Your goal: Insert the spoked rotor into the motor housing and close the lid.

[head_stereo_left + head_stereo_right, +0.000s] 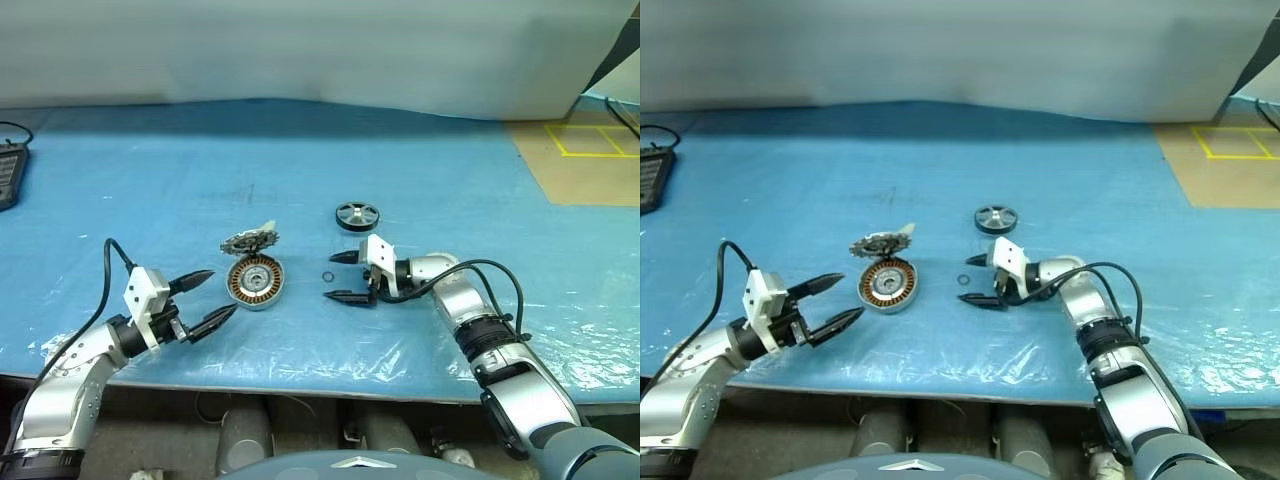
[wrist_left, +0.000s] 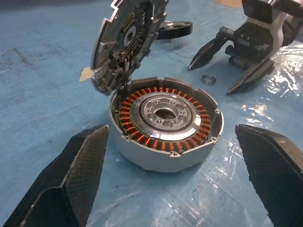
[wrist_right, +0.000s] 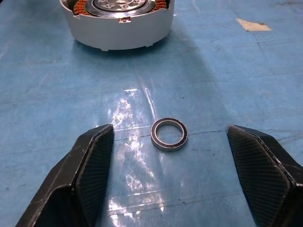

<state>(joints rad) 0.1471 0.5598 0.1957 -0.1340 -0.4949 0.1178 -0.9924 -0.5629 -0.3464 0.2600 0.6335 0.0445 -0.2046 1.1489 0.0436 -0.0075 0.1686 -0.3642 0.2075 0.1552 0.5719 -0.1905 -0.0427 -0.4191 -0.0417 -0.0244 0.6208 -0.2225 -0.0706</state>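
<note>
The motor housing [image 1: 256,280] sits open on the blue table cover, its copper windings and central hub [image 2: 164,113] showing. Its lid [image 1: 250,241] stands raised at the far rim, toothed side [image 2: 127,40] facing me. The spoked rotor [image 1: 357,215] lies flat farther back and to the right. My left gripper [image 1: 208,298] hovers open just left of the housing, pointing at it. My right gripper [image 1: 344,276] is open to the right of the housing, low over the cover, with a small dark ring [image 3: 169,134] lying on the cover between its fingers, untouched.
A black device [image 1: 8,172] lies at the table's far left edge. A brown table patch with yellow tape lines [image 1: 590,140] is at the back right. Crinkled clear plastic [image 1: 330,355] covers the near table edge.
</note>
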